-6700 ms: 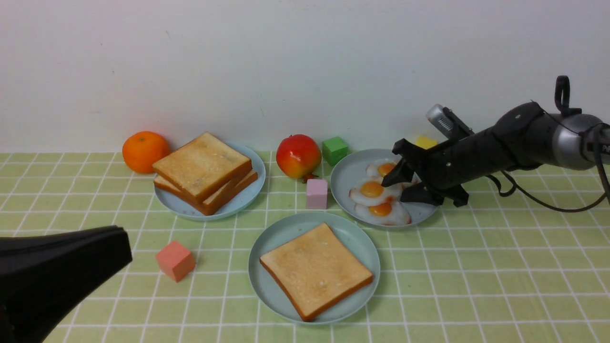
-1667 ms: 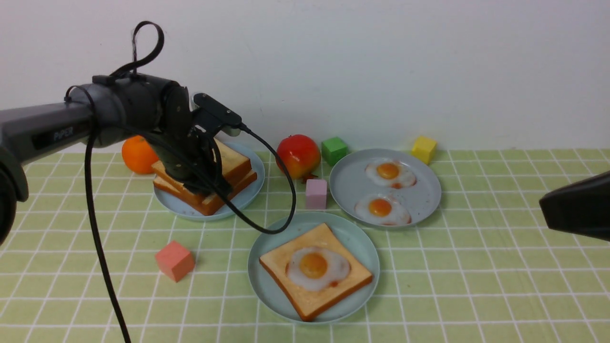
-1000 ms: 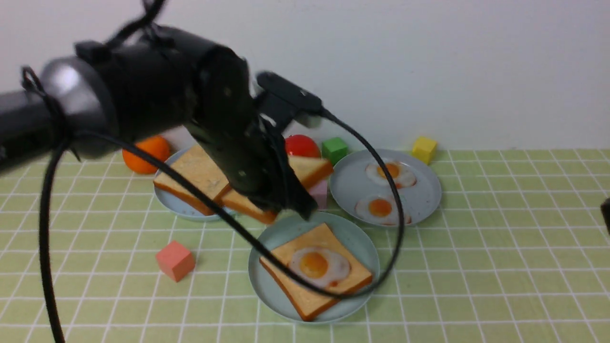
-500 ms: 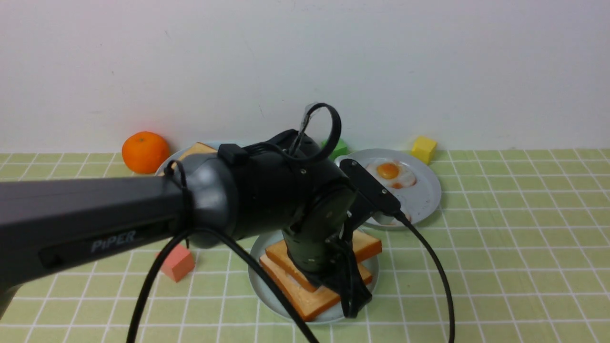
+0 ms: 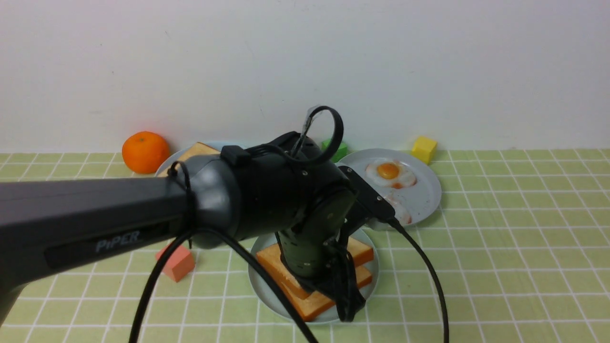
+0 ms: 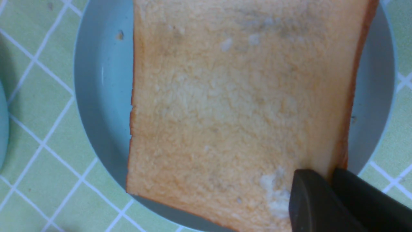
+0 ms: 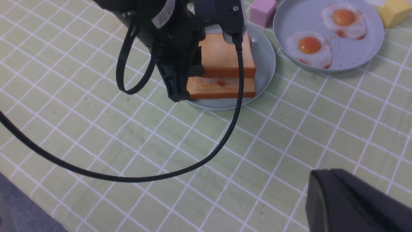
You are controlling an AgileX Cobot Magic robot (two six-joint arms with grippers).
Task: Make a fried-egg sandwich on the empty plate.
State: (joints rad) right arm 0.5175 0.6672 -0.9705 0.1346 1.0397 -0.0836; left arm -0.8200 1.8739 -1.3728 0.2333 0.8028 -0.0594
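Gripping is shown at one edge of the upper toast slice (image 6: pixel 225 112), which is caught by the left gripper (image 6: pixel 325 177). In the left wrist view one finger is seen over the golden top near a corner and the other just outside the brown crust. The jaws are drawn almost together, with only the crust between them.

The slice is held directly over the plate (image 5: pixel 261 286), the large teal one at the near centre of the checked green cloth (image 5: pixel 500 267). Beneath it, the lower toast slice (image 7: pixel 222 91) is laid on the plate, and the two are set slightly out of line. A pale strip of the fried egg (image 7: pixel 210 82) is exposed between the slices in the right wrist view. Whether the upper slice is fully set down on the filling cannot be told.

The right gripper (image 7: pixel 325 193) is seen only as a dark block at the edge of its own camera's picture, well apart from the plate. It is closed, and nothing is held in it.

Behind and to the right, two further eggs (image 7: pixel 309 46) are carried on a grey-blue plate (image 5: pixel 429 190), with a yellow cube (image 5: pixel 424 148) just beyond it. An orange (image 5: pixel 144 151) is placed at the far left and a salmon cube (image 5: pixel 175 263) just left of the teal plate.
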